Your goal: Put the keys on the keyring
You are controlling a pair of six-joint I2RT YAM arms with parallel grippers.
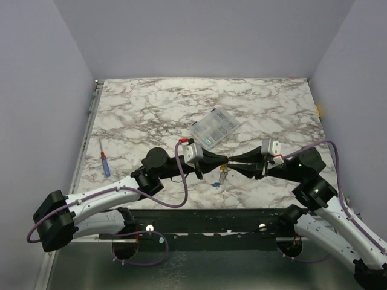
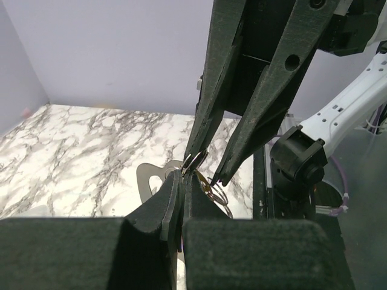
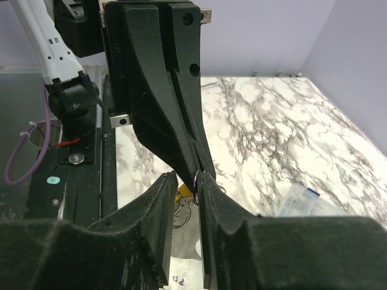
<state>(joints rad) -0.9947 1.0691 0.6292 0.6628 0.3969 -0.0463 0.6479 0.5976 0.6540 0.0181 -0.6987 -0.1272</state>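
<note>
My left gripper [image 2: 182, 184] pinches the keyring [image 2: 213, 191], my right gripper [image 3: 188, 178] slightly parted beside it. A yellow key [image 3: 181, 192] dangles beneath the keyring, threading unclear.

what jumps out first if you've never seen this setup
Two black grippers meet tip to tip at centre: the left gripper pinches the keyring, which dangles below, while the right gripper has its fingers apart. A clear plastic box lies just behind them, a blue-handled screwdriver far left.
</note>
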